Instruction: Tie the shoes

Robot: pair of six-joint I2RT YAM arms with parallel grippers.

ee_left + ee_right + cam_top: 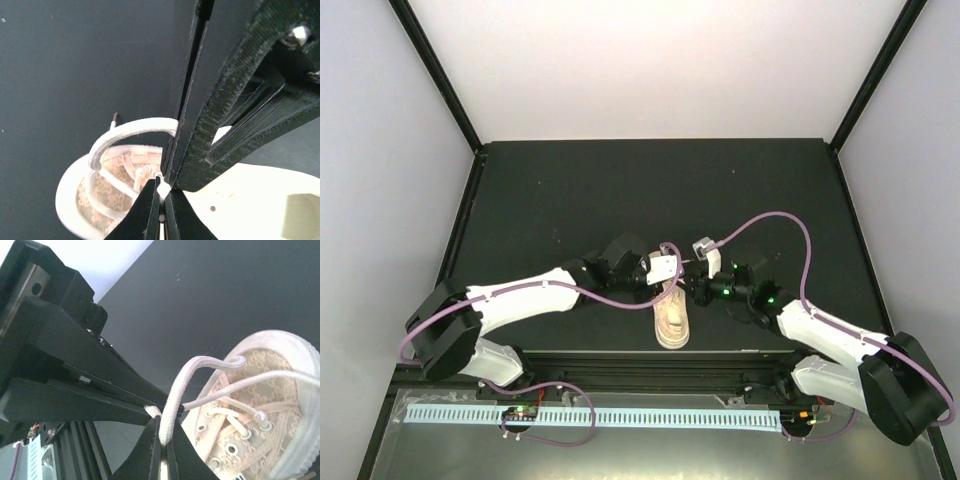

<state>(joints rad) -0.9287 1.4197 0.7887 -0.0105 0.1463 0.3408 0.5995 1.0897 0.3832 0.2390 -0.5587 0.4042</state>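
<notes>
Pinching one off-white lace (172,407) tip to tip, right claw (162,437) and left claw (161,192) both sit clamped on it, sneaker (260,400) just beneath and beyond them; likely risk: uneven pulling slips the thin lace free or drags the light sneaker along the table (570,200).

Sneaker (280,365) – lacy beige cloth, woven laces (175,400); fingers (225,100) – ribbed matt plastic.
</notes>
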